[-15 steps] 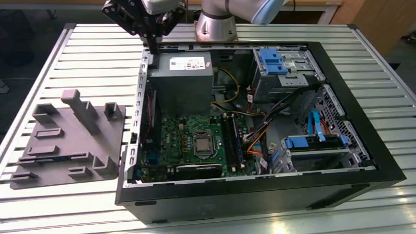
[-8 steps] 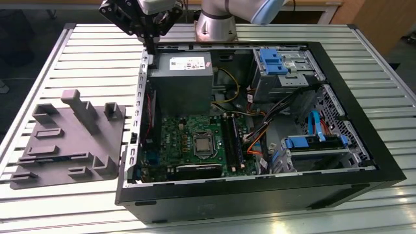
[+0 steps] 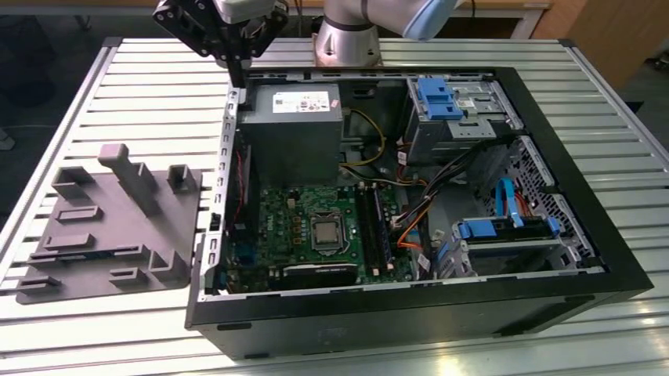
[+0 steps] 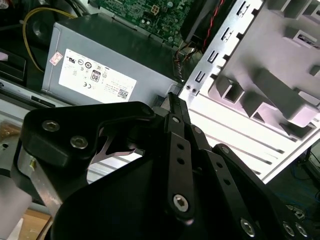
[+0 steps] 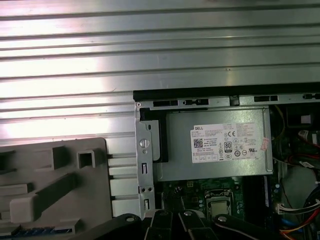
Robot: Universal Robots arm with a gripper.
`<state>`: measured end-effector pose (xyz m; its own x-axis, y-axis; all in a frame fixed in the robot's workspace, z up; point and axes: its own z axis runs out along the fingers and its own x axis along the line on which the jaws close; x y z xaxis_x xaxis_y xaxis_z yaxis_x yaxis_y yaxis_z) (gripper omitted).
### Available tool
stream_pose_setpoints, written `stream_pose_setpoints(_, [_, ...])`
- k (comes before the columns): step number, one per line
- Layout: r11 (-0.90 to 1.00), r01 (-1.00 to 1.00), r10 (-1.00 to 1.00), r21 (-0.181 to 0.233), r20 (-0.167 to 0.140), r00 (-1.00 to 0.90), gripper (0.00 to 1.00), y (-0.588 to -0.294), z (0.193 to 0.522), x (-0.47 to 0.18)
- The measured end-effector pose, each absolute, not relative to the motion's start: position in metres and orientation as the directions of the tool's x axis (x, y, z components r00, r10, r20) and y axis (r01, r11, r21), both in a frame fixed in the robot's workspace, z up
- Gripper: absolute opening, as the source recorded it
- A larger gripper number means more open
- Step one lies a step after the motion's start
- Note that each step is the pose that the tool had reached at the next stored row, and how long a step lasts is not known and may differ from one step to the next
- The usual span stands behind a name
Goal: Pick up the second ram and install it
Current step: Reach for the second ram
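My gripper (image 3: 238,77) hangs over the back corner of the open computer case (image 3: 585,258), on the exterior view's left beside the grey power supply (image 3: 291,117). Its black fingers (image 4: 175,102) come together to one narrow tip with nothing between them. The second ram (image 3: 92,252) looks like a slim dark strip lying in a slot near the front of the grey tray (image 3: 115,227), far from the gripper. In the first wrist view it shows as a bluish-dark strip (image 5: 35,231) at the tray's edge (image 5: 95,145). The long black memory slots (image 3: 372,227) lie on the green motherboard (image 3: 298,211).
The case lies on its side on a ribbed metal table (image 3: 136,94). Inside it are blue drive brackets (image 3: 439,98), orange and yellow cables (image 3: 410,227) and a processor in its socket (image 3: 326,231). The arm's base (image 3: 350,35) stands behind the case.
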<state>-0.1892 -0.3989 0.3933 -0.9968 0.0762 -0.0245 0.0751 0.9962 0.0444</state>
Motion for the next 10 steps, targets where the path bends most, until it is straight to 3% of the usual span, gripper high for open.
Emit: stream_pose_setpoints(10, [0.996,0.075,0.076,0.044,-0.024,-0.997,0.11,-0.3989,0.3933,-0.1956])
